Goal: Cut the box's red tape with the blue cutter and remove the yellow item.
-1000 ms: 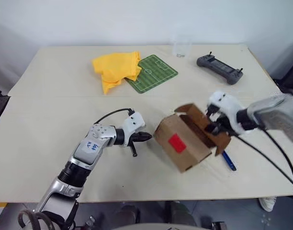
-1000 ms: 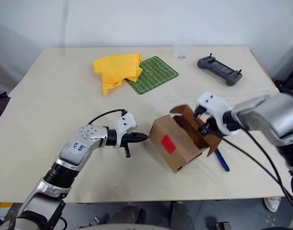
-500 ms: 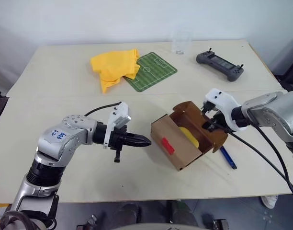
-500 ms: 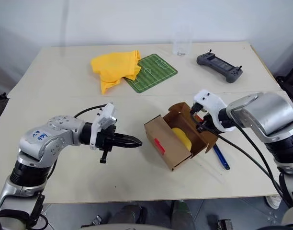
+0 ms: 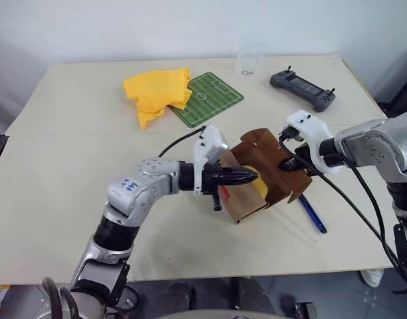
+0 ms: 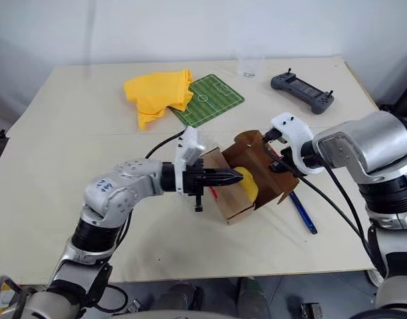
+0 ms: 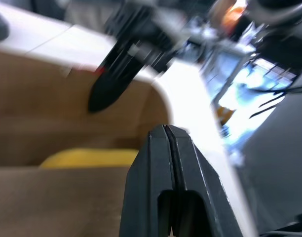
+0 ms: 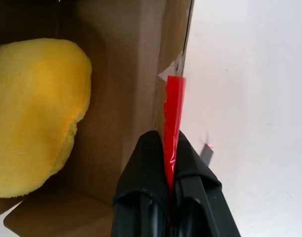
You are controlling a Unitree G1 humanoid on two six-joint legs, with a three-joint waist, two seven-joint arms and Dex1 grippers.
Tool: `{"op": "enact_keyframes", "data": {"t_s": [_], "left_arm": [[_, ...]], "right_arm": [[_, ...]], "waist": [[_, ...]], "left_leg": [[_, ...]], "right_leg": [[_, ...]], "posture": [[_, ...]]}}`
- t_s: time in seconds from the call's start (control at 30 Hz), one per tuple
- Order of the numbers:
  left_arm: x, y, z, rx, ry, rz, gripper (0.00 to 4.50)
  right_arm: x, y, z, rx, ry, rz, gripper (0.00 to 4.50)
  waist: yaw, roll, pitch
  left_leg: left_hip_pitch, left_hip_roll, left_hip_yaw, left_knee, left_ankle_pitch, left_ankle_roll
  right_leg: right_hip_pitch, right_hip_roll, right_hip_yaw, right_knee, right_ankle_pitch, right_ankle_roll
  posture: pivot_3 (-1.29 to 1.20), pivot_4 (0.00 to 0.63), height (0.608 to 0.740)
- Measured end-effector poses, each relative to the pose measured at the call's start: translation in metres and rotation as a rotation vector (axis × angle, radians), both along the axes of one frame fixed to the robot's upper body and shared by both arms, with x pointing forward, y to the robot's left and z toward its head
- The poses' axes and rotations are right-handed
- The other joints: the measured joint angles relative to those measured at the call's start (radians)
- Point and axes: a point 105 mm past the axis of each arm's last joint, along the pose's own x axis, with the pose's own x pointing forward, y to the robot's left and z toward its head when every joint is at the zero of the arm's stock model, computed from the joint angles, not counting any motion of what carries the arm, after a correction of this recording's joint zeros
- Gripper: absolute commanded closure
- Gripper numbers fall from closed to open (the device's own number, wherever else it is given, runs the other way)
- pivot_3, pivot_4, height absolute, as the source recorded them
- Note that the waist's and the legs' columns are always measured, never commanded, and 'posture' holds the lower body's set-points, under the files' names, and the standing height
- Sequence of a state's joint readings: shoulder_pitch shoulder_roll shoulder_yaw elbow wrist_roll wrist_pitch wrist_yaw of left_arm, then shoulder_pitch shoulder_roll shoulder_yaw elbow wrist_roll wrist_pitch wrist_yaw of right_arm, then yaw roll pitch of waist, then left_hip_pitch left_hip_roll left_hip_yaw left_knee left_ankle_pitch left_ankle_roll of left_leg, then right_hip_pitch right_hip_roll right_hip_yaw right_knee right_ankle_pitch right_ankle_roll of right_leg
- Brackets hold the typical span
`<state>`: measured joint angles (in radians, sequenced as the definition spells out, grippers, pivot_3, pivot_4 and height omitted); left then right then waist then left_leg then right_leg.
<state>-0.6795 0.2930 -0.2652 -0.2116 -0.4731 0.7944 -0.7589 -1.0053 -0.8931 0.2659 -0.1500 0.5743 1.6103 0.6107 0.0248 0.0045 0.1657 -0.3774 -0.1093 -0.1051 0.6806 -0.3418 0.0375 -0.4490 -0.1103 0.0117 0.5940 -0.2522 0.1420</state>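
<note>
Left eye view: left gripper point(image 5: 251, 177), fingers together, now advanced to yellow item point(image 5: 259, 188) inside opened box point(image 5: 257, 174); right gripper point(image 5: 288, 164) clamped on flap with red tape point(image 8: 172, 112); extraction imminent; blue cutter point(image 5: 312, 213) on surface point(image 5: 70, 146).

Left gripper point(image 5: 251, 177) closed, stretched level toward the right; right gripper point(image 5: 288, 164) closed, angled down, wrist bent.

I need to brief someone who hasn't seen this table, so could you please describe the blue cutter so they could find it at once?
Start at the open brown box near the middle of the table. On the robot's right of it, the blue cutter lies flat on the tabletop. It is the only slim, dark-blue, pen-shaped thing there.
</note>
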Motion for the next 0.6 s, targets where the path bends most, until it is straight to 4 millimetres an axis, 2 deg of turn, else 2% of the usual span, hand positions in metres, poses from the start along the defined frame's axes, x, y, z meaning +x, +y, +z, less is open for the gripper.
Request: {"op": "enact_keyframes", "data": {"t_s": [0.07,0.4,0.6], "left_arm": [[-0.003,-0.002,-0.004,0.030,-0.021,-0.023,4.50],[0.003,0.029,-0.010,0.168,-0.136,-0.037,4.50],[0.006,0.042,-0.011,0.200,-0.131,-0.033,4.50]], "right_arm": [[0.000,0.000,0.000,0.000,0.000,0.000,4.47],[-0.002,-0.003,0.001,-0.003,0.005,-0.006,4.47],[-0.007,-0.003,0.011,0.023,0.013,0.022,4.47]], "waist": [[-0.001,0.000,0.000],[0.002,0.000,0.000],[0.001,0.000,0.000]], "left_leg": [[0.000,0.000,0.000,0.000,0.000,0.000],[0.000,0.000,0.000,0.000,0.000,0.000],[0.000,0.000,0.000,0.000,0.000,0.000]], "right_leg": [[0.000,0.000,0.000,0.000,0.000,0.000],[0.000,0.000,0.000,0.000,0.000,0.000],[0.000,0.000,0.000,0.000,0.000,0.000]], "posture": [[0.00,0.150,0.740],[0.00,0.150,0.740],[0.00,0.150,0.740]]}}
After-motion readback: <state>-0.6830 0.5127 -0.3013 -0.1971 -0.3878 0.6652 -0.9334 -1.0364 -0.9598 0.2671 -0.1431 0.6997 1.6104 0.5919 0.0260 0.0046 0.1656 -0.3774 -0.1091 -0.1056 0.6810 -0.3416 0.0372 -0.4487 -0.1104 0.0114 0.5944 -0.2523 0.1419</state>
